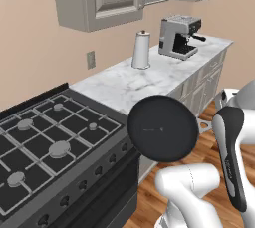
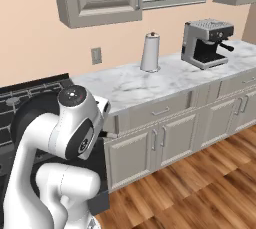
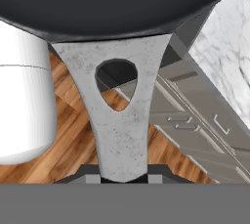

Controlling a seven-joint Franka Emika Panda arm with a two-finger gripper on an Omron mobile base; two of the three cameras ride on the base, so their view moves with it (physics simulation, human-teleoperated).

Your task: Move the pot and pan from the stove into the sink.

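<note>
The flat black pan (image 1: pixel 163 128) hangs in the air off the right front corner of the stove (image 1: pixel 50 137), tilted so its round face is toward the left base camera. In the hand view its dark bowl (image 3: pixel 117 3) spans the top. Its grey speckled handle (image 3: pixel 119 120), with a teardrop hole, runs down into my gripper (image 3: pixel 124 178), which is shut on the handle's end. From the right base view the pan (image 2: pixel 32 109) peeks out behind my arm. The stove's grates are bare. The pot and the sink are out of view.
A white marble counter (image 1: pixel 144 80) runs right of the stove, carrying a paper towel roll (image 1: pixel 141 50) and a silver coffee machine (image 1: pixel 179 35). Grey cabinets (image 2: pixel 165 143) stand below it, with wood floor (image 2: pixel 200 188) in front. Wall cabinets hang above.
</note>
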